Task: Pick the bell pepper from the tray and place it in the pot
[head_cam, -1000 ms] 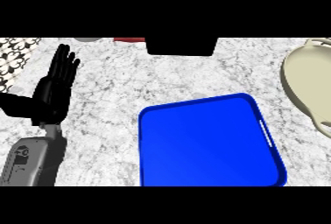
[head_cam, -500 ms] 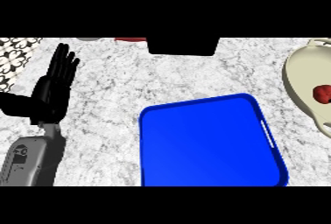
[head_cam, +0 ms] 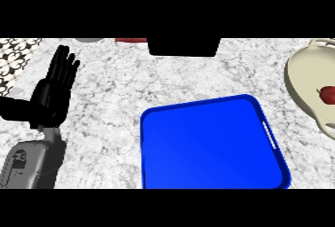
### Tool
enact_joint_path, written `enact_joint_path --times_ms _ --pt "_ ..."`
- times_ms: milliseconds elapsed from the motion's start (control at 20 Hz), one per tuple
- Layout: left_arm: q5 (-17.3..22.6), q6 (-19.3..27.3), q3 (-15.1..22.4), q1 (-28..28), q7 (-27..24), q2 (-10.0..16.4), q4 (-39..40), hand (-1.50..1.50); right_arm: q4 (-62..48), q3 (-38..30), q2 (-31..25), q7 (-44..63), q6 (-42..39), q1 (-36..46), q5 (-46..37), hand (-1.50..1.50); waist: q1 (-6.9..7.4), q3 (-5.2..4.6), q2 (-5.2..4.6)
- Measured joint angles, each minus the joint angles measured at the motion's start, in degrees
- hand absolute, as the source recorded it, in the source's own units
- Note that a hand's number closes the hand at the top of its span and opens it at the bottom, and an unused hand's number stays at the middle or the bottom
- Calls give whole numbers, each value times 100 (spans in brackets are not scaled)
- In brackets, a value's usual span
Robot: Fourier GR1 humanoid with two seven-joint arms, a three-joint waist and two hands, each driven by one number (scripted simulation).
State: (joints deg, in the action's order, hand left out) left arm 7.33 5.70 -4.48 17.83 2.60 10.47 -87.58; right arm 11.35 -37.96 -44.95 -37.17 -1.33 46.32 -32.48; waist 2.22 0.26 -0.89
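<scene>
A red bell pepper point(head_cam: 327, 94) lies inside the cream pot point(head_cam: 302, 84) at the right edge of the head view, partly cut off by the frame. The blue tray point(head_cam: 209, 146) sits in the middle of the marble counter with nothing on it. My left hand point(head_cam: 47, 98) rests open at the left, fingers straight and pointing up, well apart from the tray. My right hand does not show in this view.
A black box-like object point(head_cam: 183, 46) stands at the counter's far edge, with a red item point(head_cam: 131, 40) and a grey one point(head_cam: 87, 40) beside it. A patterned surface point(head_cam: 14, 57) lies at the far left.
The red bell pepper has appeared inside the pot at the right edge; one second ago the pot showed none. My left hand has stayed still.
</scene>
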Motion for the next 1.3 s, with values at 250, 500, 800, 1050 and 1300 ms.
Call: enact_joint_path --times_ms 250,500,800,1050,1300 --pt "12 -32 -33 2 19 34 4 0 -186 -523 -311 159 -494 34 563 -150 -13 2 -7" --pt "35 -54 -82 12 -20 45 44 0 -243 -938 -654 -11 -821 -232 991 -150 -10 11 -30" --pt "32 -42 -106 26 -85 14 119 0 -309 -1309 -1038 -230 -1340 -676 1376 -150 -20 24 -48" --pt "51 -53 -122 48 -35 39 58 0 -331 -1510 -1285 -362 -1564 -1047 1569 -150 -3 37 -55" --pt "80 -109 -120 -10 -44 52 8 0 -349 -1657 -1517 -426 -1857 -1345 1712 -150 0 47 -56"
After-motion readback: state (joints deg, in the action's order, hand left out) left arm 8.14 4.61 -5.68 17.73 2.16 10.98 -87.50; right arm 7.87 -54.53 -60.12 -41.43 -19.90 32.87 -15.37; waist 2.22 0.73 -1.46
